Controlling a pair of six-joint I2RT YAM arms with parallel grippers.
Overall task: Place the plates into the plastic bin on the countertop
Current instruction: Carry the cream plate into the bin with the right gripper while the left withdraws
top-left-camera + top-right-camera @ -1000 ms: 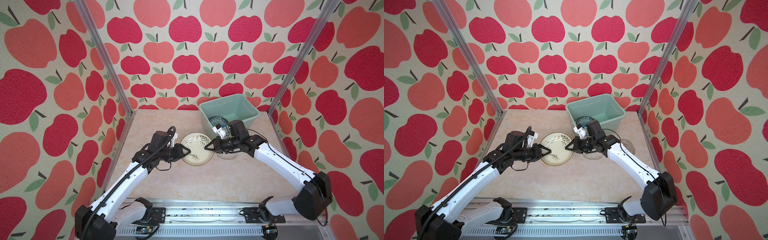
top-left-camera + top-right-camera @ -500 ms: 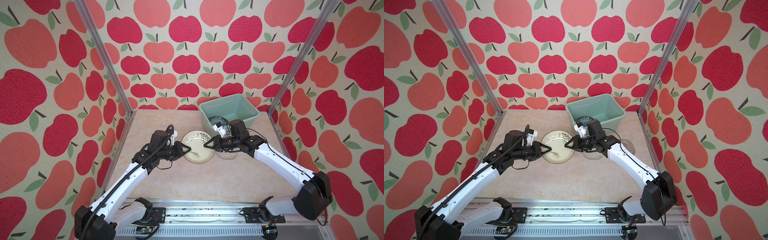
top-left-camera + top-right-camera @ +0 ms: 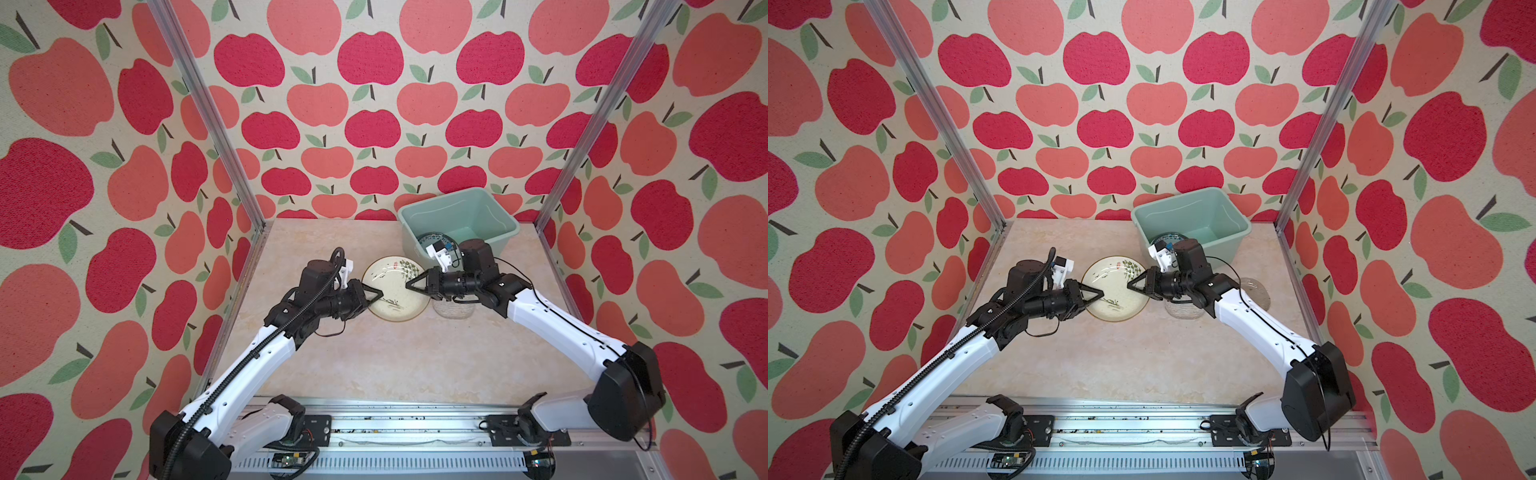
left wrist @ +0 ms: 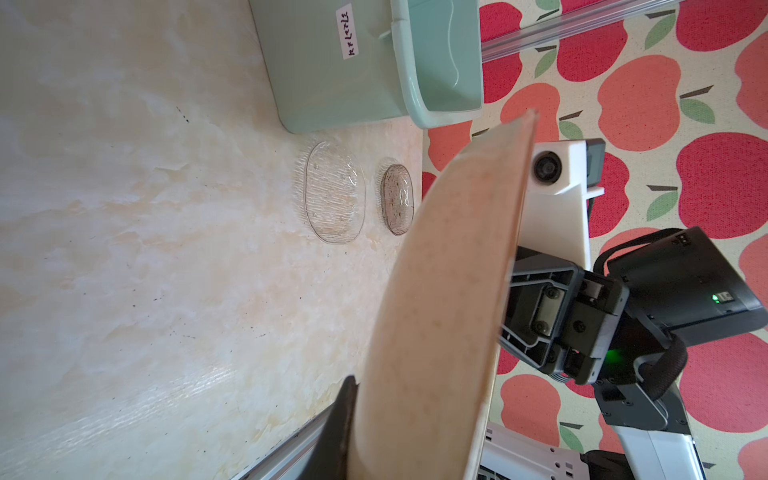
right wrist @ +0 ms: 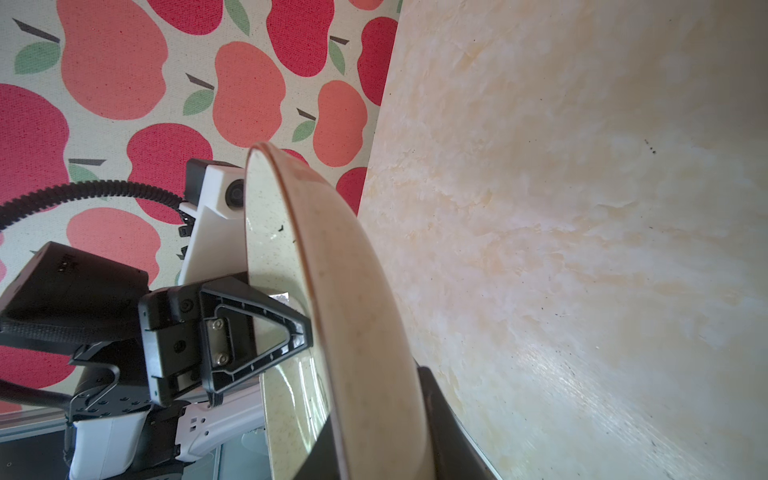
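While held above beige marble-patterned bench (image 3: 415,365), just short of pale mint-green plastic bin (image 3: 469,214) containing one blue-patterned plate (image 3: 428,240): round cream plant-drawn plate (image 3: 392,291). Waiting on bench: two clear glass plates (image 4: 334,195). Clamped tight on its opposite rims: left pincer (image 3: 376,296), right pincer (image 3: 411,286).

In both top views the scene is seen from high above the front rail (image 3: 386,417), looking down toward the back wall (image 3: 374,124); the whole worktop (image 3: 374,365) and the plastic bin (image 3: 457,212) are taken in from afar. The left wrist view is set close behind the left end effector (image 3: 380,293), rolled sideways, and faces the right end effector (image 4: 528,307) and the bin. The right wrist view is aimed the opposite way. The cream plate (image 3: 392,287) is shared by all four views.
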